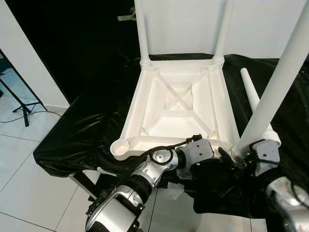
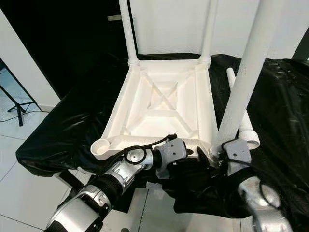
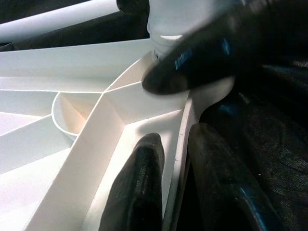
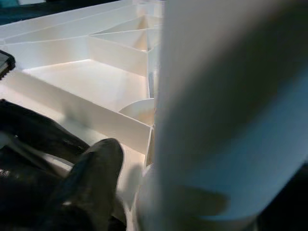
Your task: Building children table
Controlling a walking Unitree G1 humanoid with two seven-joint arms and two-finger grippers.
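Observation:
A white tabletop [image 1: 178,104] lies upside down on a black cloth [image 1: 87,125]. Two white legs [image 1: 142,34] [image 1: 223,29] stand in its far corner sockets. A third leg [image 1: 277,82] rises slightly tilted from the near right corner, with my right gripper [image 1: 244,155] shut on its base [image 4: 226,96]; one finger [image 4: 96,163] shows beside it. My left gripper [image 3: 175,139] is shut on the tabletop's near rim [image 3: 180,120] right beside that corner, one finger on each side of the wall. The near left socket [image 1: 119,146] holds nothing. A fourth leg [image 1: 253,96] lies loose to the right.
The black cloth hangs over the front edge of the work surface, with white tiled floor [image 1: 29,188] below. A tripod stand [image 1: 21,108] and cable lie on the floor at the left. A white wall [image 1: 183,24] stands behind, with a dark opening to its left.

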